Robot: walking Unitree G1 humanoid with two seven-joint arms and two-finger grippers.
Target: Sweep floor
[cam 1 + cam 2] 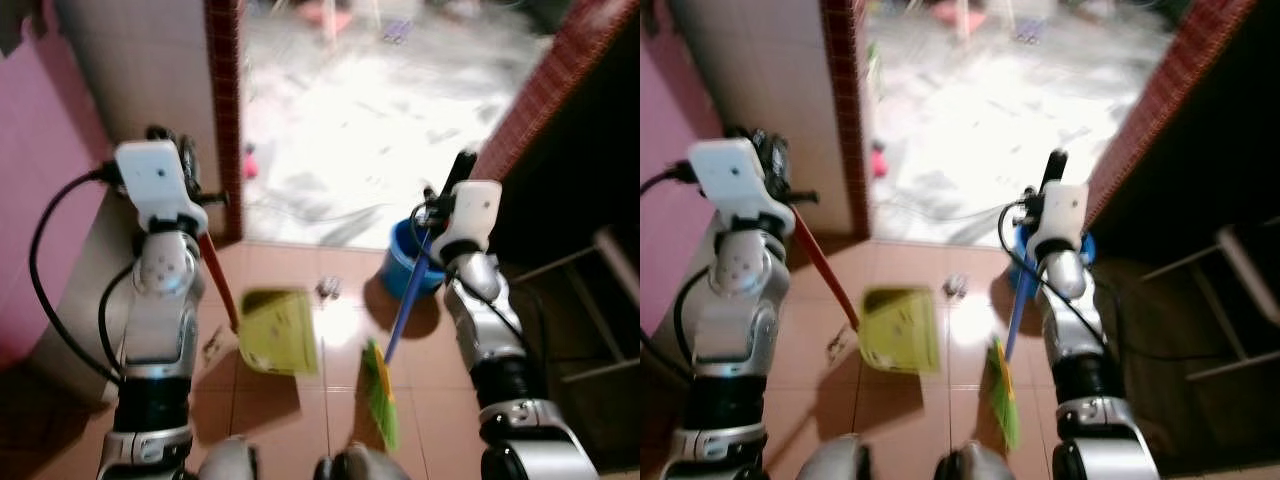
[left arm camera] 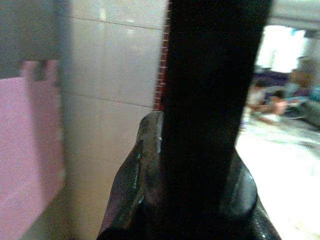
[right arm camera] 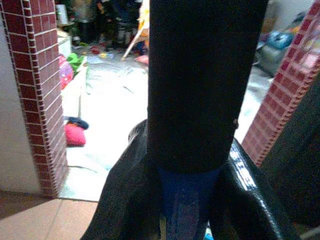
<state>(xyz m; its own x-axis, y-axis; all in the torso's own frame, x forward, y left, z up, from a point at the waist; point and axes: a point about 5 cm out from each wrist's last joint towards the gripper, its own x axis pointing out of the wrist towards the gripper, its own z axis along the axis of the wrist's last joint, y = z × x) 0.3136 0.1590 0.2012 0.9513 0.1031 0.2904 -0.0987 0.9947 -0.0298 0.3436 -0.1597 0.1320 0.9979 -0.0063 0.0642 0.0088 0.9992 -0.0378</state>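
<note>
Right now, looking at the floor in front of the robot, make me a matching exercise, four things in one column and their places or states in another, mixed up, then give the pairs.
Things:
1. yellow-green plastic dustpan with a red handle
2. green-bristled broom with a blue handle
3. blue plastic bucket
4. small grey bit of litter

Places or states:
A. on the tiles between dustpan and bucket
B. held by the left gripper
C. by the right wall at the doorway
D. held by the right gripper

Pairs: 1-B, 2-D, 3-C, 4-A
</note>
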